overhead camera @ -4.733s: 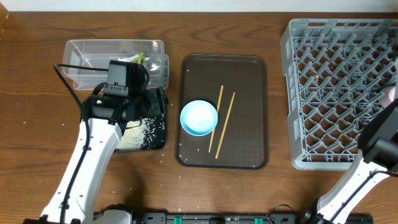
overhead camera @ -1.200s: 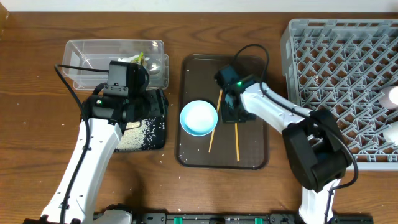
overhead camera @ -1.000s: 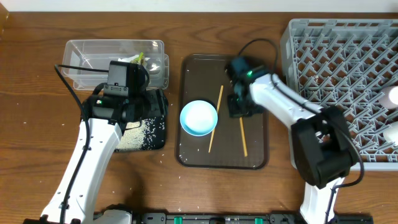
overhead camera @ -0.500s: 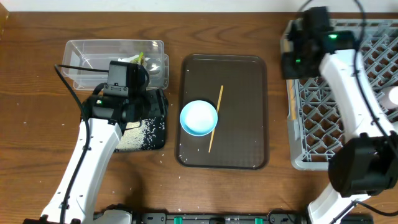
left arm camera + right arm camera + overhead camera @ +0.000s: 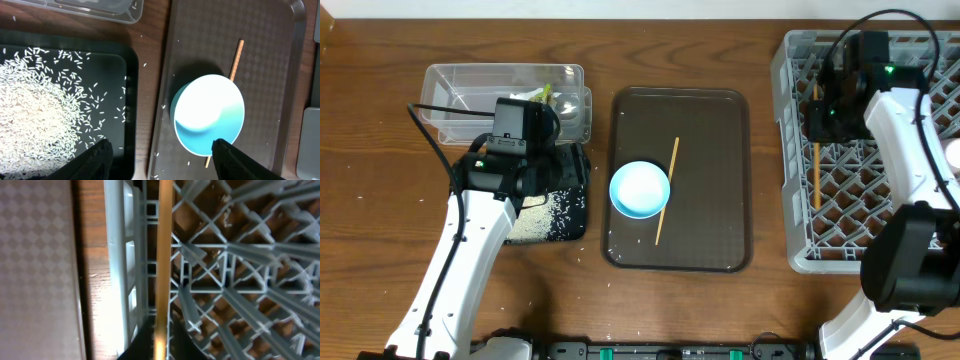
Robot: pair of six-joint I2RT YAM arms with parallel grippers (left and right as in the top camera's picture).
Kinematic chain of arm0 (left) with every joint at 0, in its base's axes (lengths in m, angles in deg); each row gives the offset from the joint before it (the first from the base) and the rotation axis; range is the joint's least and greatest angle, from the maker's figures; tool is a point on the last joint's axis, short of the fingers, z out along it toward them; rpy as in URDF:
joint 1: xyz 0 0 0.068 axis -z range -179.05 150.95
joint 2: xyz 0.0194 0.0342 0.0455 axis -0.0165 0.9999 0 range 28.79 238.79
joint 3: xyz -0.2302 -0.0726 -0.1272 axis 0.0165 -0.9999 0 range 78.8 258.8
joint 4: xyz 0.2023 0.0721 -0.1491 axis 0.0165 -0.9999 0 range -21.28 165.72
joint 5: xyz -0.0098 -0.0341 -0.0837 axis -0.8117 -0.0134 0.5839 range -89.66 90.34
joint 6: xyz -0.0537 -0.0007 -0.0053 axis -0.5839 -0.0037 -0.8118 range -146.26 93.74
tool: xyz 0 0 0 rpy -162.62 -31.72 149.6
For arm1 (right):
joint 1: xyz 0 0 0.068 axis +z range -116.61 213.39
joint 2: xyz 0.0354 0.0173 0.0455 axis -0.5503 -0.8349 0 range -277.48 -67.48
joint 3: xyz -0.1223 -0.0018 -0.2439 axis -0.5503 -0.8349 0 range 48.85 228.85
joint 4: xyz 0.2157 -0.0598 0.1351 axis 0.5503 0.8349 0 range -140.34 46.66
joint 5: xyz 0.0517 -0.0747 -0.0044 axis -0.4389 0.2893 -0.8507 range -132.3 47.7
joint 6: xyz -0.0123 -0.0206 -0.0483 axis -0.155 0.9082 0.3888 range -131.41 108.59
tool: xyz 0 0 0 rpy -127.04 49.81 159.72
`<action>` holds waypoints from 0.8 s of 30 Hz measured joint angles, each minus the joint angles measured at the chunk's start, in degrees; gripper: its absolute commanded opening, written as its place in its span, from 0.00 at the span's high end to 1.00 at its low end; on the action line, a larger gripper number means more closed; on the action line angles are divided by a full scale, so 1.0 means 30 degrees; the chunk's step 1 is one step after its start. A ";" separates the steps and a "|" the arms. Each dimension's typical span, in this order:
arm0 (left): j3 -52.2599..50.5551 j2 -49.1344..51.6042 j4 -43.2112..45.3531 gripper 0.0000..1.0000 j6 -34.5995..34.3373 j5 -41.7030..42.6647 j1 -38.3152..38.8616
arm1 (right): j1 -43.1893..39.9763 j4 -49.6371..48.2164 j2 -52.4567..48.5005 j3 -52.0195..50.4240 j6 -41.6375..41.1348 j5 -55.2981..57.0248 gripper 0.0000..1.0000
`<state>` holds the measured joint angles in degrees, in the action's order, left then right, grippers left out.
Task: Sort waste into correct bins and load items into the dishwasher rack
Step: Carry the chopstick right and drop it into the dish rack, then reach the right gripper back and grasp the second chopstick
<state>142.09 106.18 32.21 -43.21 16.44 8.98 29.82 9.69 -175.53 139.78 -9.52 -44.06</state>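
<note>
- Holding one chopstick in my right tool, with the jaws pinched narrowly on it near its middle. It runs lengthwise just inside the left wall of the rack, over the lattice. I judge this alignment is meant to let it drop flat inside.
- My left tool is spread wide and carries nothing. It hovers above the black tray and its rice, well apart from the right arm.
- Outstanding: the second chopstick lies against the bowl on the brown tray.
</note>
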 measured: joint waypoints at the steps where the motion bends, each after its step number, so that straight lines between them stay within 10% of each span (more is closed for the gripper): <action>1: 0.0000 0.0000 0.0000 0.33 0.0000 0.0000 0.0000 | 0.0007 -0.0168 -0.0051 -0.0197 0.0124 0.0000 0.63; 13: 0.0000 0.0000 -0.0007 0.33 0.0000 0.0000 0.0000 | 0.0758 -0.0044 -0.0080 0.2696 -0.0583 -0.1035 0.48; 24: 0.0000 0.0000 0.0000 0.33 0.0000 0.0000 0.0000 | 0.6980 -0.0969 -0.0772 0.3279 -0.4189 -0.2441 0.44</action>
<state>142.09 106.18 32.21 -43.21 16.44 8.98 50.76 6.78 -177.85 149.62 -22.09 -51.38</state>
